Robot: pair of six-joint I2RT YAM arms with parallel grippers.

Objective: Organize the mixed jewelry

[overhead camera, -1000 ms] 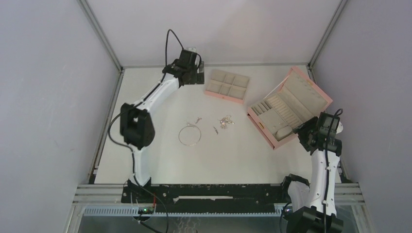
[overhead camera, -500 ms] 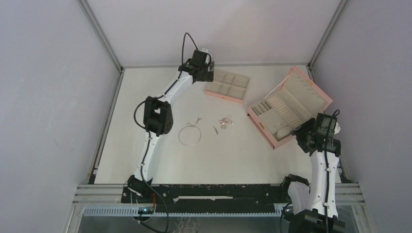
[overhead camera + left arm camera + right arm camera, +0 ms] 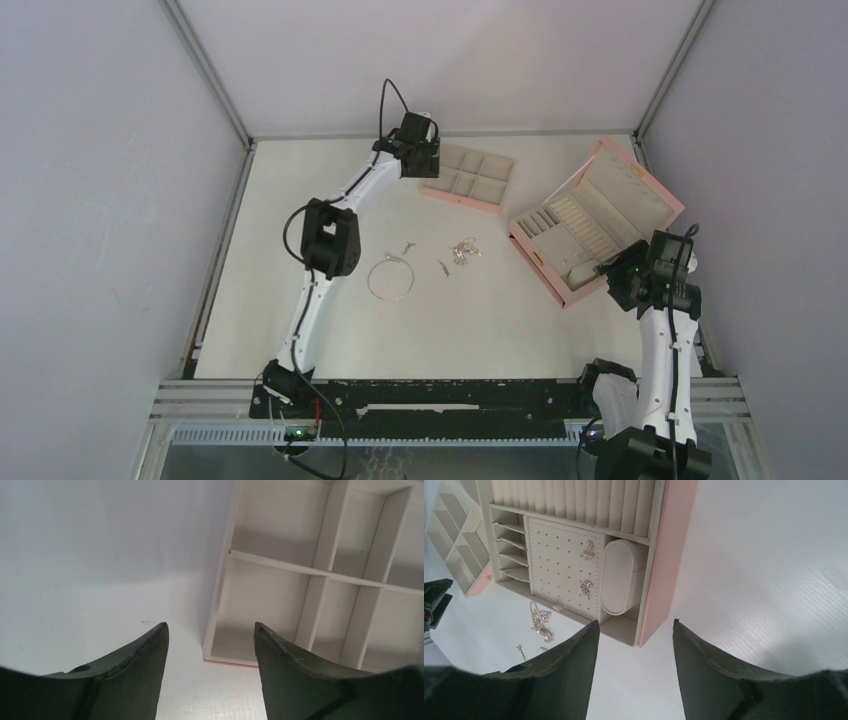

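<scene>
Mixed jewelry (image 3: 464,249), thin silver wire hoop (image 3: 391,277) included, loose mid tabletop (image 3: 480,330), pickup yet to come; left claw (image 3: 210,630), spread, empty, newly swung right to far pink compartment tray (image 3: 461,197); right claw (image 3: 636,625) spread beside open pink box (image 3: 590,225).

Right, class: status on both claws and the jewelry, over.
Left claw open, empty, at compartment tray corner. Right claw open, empty, by jewelry box. Wire hoop, chain cluster loose on table. Nothing blocking.

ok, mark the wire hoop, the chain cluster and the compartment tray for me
wire hoop (image 3: 369,280), top external view, left arc of the wire.
chain cluster (image 3: 463,250), top external view, middle of the tangle.
compartment tray (image 3: 467,177), top external view, centre divider.
</scene>
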